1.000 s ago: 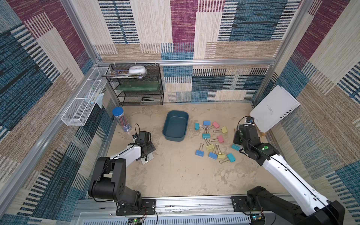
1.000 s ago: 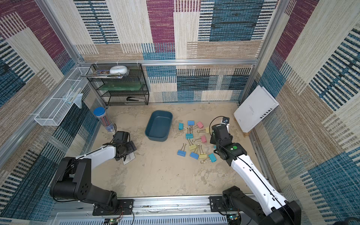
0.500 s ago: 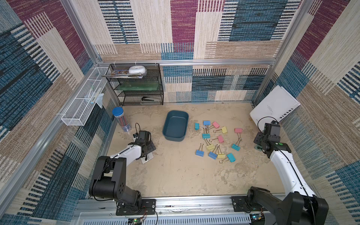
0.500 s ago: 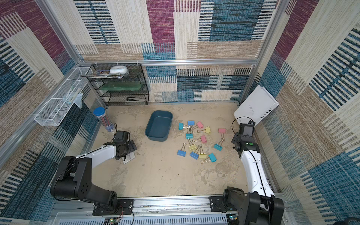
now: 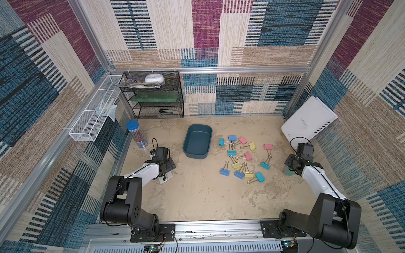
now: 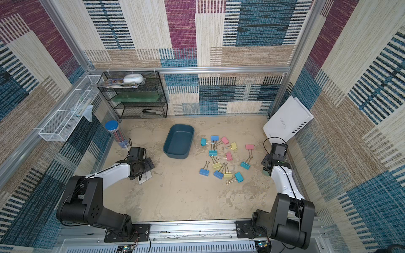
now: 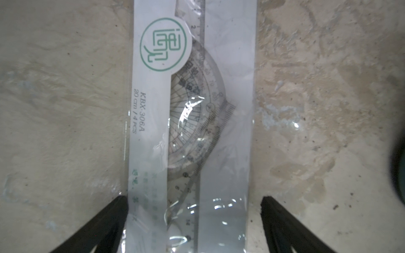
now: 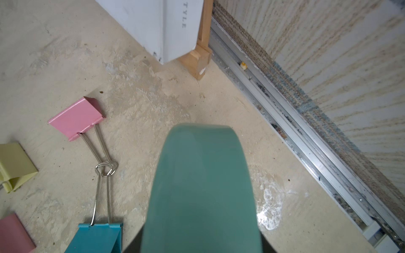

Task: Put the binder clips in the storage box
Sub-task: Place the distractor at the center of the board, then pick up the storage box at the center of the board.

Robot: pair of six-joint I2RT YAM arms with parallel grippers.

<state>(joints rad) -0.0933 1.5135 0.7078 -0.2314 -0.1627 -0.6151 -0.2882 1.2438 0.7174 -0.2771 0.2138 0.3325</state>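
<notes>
My left gripper stands wide apart astride a clear-bagged ruler set. The right gripper is over a mint-green round ring near the bench's right edge; I cannot tell whether it grips. The pastel binder clips lie scattered beside the empty dark teal plastic storage box. I fear the ring could roll into the clips if it is let go.

- "KBX-306A" and "20 cm / 4 PCS" are being displayed on the ruler set packet
- "TYLE" is being shown on the white book
- "INDIA" is being shown on the white book in a top view
</notes>
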